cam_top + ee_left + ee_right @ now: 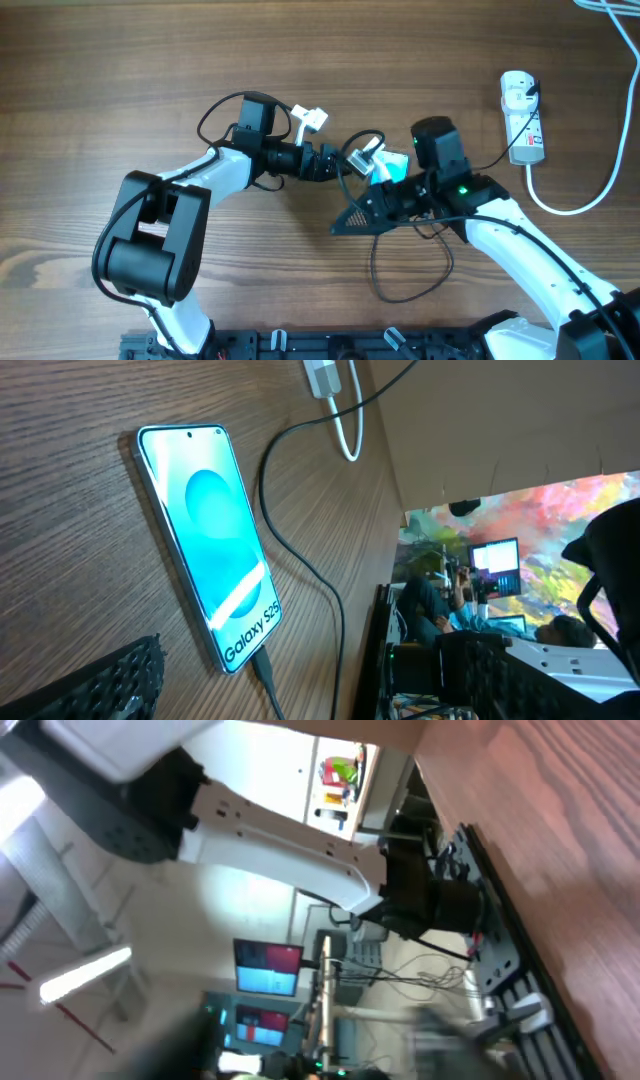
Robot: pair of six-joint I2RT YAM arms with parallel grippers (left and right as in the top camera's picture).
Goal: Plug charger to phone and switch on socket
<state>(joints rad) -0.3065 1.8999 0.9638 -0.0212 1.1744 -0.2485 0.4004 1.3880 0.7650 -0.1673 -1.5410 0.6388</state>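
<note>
- Wood-grain worktop (120, 80) fills the overhead view; a black rail runs along its bottom edge.
- Both arms meet near the centre and cover most of the phone (392, 168); from above only a sliver of teal screen shows between them.
- From the left wrist, the phone lies flat on the worktop in the left half of the frame, screen up, with a teal oval and "Galaxy S25" at its lower short end.
- The charger (265, 485) is a thin black cable that curves down the frame just right of the phone. A black plug sits at the phone's lower short end, but whether it is fully seated is hard to tell.
- The socket (522, 115) lies at the upper right of the overhead frame, well apart from the phone. A white adapter is on its upper end, and its thick white lead (575, 205) loops below and runs off the top right corner.
- The left end effector (342, 165) is spread wide and holds nothing. Both black fingers show, in the lower left and lower right corners of its wrist view.
- The right end effector (347, 222) is a dark wedge just below the phone; I cannot tell how far it is open.
- The right wrist view is blurred, showing only the white left arm, monitors and a strip of worktop at the upper right.
</note>
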